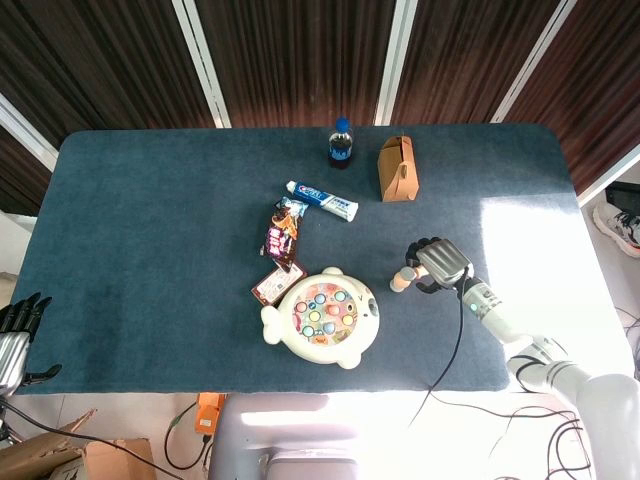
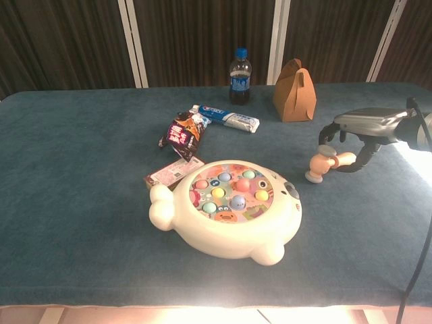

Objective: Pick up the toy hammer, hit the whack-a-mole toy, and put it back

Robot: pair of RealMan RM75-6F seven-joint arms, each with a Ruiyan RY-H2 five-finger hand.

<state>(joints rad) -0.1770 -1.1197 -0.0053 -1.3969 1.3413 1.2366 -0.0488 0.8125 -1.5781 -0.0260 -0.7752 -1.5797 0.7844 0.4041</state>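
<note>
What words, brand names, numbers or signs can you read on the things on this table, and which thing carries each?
No text can be read for certain.
Toothpaste tube: blue and red printing, too blurred to read.
Snack packet: white lettering, too small.
Flat card packet: print unreadable.
Bottle: blue label, blurred.
Cardboard box: no lettering seen.
Whack-a-mole toy: coloured buttons, no words.

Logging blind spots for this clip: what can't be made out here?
- Right hand over the hammer: neither view shows whether its fingers touch the handle.
- Left hand: head view only, cut off by the left edge.
- Snack packet print: too small to read.
</note>
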